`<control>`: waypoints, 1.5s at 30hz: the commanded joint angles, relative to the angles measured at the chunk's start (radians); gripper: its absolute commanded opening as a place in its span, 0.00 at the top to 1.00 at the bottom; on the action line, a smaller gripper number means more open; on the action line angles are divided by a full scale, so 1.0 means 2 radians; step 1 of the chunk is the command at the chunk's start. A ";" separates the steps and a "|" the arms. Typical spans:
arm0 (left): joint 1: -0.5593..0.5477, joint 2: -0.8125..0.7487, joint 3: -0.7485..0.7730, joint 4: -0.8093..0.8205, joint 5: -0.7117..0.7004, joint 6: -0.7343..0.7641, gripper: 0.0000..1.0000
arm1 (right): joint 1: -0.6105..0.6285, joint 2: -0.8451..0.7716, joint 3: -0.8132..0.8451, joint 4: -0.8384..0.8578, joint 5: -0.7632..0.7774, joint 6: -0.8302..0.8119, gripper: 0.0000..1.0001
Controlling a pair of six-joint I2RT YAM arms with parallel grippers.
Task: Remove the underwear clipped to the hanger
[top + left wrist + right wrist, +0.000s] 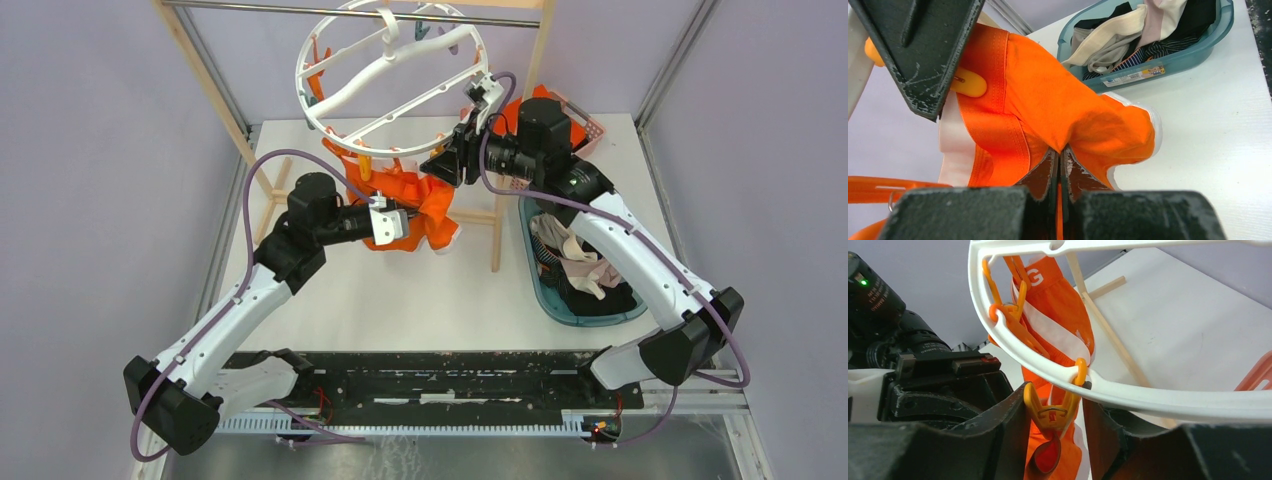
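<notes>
We've got the left gripper (1060, 167) clamped on the orange underwear (1058, 100), which hangs lengthwise below the hanger (1148, 400) | right gripper (1053, 427) parted, straddling a peg (1050, 410) under the hanger's rim | we reckon the right arm squeezes next

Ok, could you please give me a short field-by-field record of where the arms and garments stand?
left gripper: shut on the orange underwear
right gripper: open, straddling a peg under the hanger
orange underwear: clipped to the hanger, hanging over the table
bin: holds a beige garment and a black garment
</notes>
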 commanded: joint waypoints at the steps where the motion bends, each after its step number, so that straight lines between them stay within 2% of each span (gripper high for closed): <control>1: -0.004 0.001 -0.001 0.015 0.013 -0.015 0.97 | -0.008 -0.008 0.017 0.054 -0.020 0.048 0.53; 4: -0.004 -0.001 -0.002 0.015 0.011 -0.015 0.97 | -0.012 -0.006 0.018 0.055 -0.022 0.055 0.60; 10: -0.004 -0.005 -0.010 0.015 0.008 -0.012 0.97 | -0.020 -0.008 0.009 0.068 -0.026 0.076 0.83; 12: -0.004 -0.007 -0.014 0.014 0.006 -0.009 0.97 | -0.023 -0.010 0.006 0.069 -0.026 0.077 0.84; 14: -0.004 -0.012 -0.019 0.014 0.003 -0.005 0.97 | -0.026 -0.012 0.002 0.069 -0.025 0.078 0.73; 18: -0.004 -0.018 -0.021 0.014 -0.002 -0.001 0.97 | -0.031 -0.019 -0.016 0.054 -0.013 0.069 0.32; 19: -0.004 -0.018 -0.021 0.014 -0.005 -0.003 0.97 | -0.032 -0.024 -0.022 0.051 -0.009 0.061 0.26; 27: -0.004 -0.017 -0.021 0.039 -0.026 -0.029 0.97 | -0.060 -0.092 -0.118 0.068 0.011 0.027 0.01; 32: -0.004 -0.016 -0.021 0.046 -0.036 -0.030 0.97 | -0.064 -0.122 -0.162 0.077 -0.003 0.038 0.00; 38: -0.004 -0.010 -0.018 0.050 -0.028 -0.032 0.97 | -0.064 -0.113 -0.233 0.194 -0.039 0.158 0.01; 45: -0.006 -0.006 -0.015 0.052 -0.027 -0.037 0.97 | -0.060 -0.083 -0.257 0.270 -0.073 0.221 0.17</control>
